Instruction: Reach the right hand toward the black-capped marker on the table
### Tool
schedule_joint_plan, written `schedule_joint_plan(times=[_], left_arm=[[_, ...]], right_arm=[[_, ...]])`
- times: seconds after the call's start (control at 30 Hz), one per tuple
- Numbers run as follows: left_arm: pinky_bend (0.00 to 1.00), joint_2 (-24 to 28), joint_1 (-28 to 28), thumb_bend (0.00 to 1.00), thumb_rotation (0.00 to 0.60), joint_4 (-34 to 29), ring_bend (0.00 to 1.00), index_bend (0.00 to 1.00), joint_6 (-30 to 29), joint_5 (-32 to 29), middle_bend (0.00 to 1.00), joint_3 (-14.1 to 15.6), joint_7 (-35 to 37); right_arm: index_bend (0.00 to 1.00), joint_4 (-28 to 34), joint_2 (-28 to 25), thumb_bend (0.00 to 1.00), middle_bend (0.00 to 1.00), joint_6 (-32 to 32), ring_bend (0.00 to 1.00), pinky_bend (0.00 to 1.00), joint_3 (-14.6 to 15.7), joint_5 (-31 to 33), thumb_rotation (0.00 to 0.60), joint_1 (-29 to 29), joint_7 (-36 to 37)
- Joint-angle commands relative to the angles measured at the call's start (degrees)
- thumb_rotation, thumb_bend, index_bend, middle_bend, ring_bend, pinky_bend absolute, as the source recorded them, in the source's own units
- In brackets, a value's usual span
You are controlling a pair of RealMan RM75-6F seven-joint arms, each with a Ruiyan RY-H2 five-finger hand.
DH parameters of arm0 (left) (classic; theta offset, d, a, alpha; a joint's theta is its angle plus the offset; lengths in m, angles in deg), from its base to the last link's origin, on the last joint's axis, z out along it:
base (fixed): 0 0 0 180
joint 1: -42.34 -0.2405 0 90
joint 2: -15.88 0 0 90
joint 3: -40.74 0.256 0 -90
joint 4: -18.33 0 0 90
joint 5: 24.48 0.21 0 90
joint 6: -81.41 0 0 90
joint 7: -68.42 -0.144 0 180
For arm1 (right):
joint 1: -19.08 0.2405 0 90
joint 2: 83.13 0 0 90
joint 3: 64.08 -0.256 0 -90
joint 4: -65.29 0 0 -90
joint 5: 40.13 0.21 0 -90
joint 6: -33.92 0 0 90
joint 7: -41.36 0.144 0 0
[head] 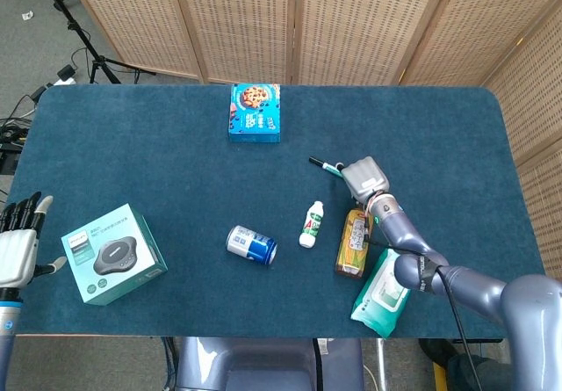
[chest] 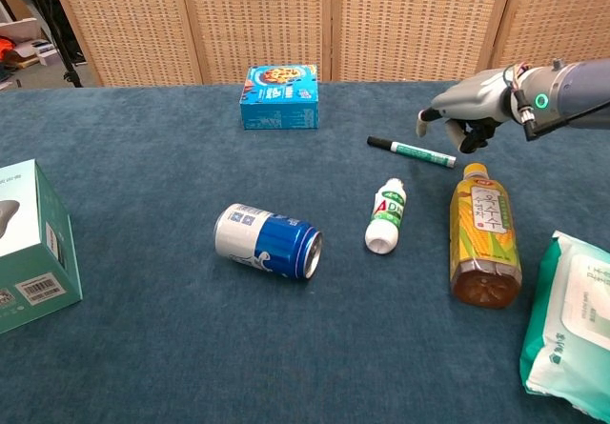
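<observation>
The black-capped marker (chest: 412, 151) lies on the blue table, its cap pointing left and its white body pointing right. In the head view only the cap end of the marker (head: 321, 164) shows, because my right hand (head: 365, 178) covers the rest. The chest view shows my right hand (chest: 472, 110) just above and behind the marker's right end, with its thumb out and fingers drooping. It holds nothing. At the table's left edge my left hand (head: 18, 250) is open with fingers spread, beside the green box.
A yellow tea bottle (chest: 485, 248) lies just in front of the marker, beside a small white bottle (chest: 386, 216). A blue can (chest: 268, 241) lies mid-table, and a cookie box (chest: 278, 97) sits at the back. The wipes pack (head: 386, 287) is front right and the green box (head: 112, 253) front left.
</observation>
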Motion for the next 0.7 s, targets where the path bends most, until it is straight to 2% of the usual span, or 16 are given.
schedule_joint_plan(times=[0.03, 0.5, 0.7], left_arm=[[0.0, 0.07, 0.0, 0.0, 0.6, 0.02, 0.0, 0.0, -0.08, 0.01, 0.0, 0.0, 0.08], [0.0, 0.22, 0.04, 0.0, 0.6, 0.14, 0.0, 0.0, -0.01, -0.49, 0.0, 0.03, 0.48], [0.0, 0.28, 0.11, 0.0, 0.6, 0.26, 0.0, 0.0, 0.11, -0.79, 0.0, -0.1, 0.62]], right_arm=[[0.18, -0.75, 0.47, 1.0, 0.78, 0.17, 0.91, 1.0, 0.96, 1.45, 0.6, 0.77, -0.76], [0.2, -1.68, 1.78, 1.0, 0.78, 0.67, 0.91, 1.0, 4.0, 6.78, 0.6, 3.32, -3.07], [0.2, -1.81, 2.51, 1.0, 0.77, 1.05, 0.91, 1.0, 4.32, 7.17, 0.6, 3.86, -2.99]])
